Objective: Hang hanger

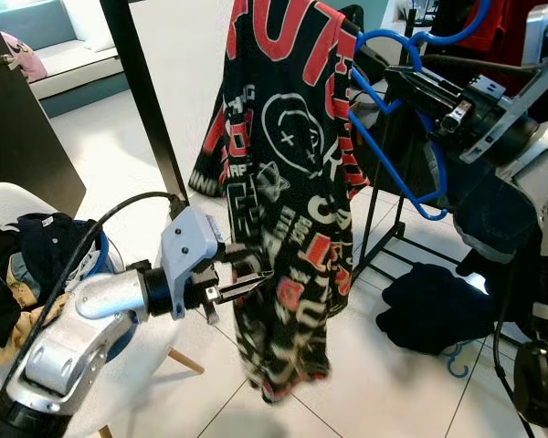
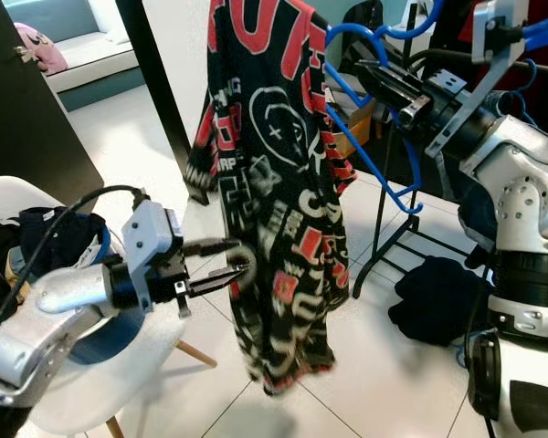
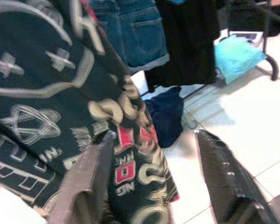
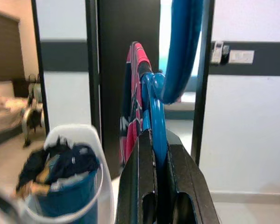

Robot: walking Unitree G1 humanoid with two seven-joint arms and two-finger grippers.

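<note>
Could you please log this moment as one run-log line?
right claw: shut on blue hanger, shirt hanging from it | left claw: open at shirt's lower edge | hanger: not yet on rack

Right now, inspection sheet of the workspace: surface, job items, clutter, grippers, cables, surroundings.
Surface: white tiled floor.
Job's things: blue hanger carrying a black and red printed shirt, held up beside the black clothes rack.
Clutter: dark garment on the floor by the rack; clothes heaped in a blue basket on a white chair.
Grippers: right gripper shut on the hanger; left gripper open at the shirt's lower part.
Cables: black cable looping over the left arm.
Surroundings: dark doorway post, sofa beyond.
</note>
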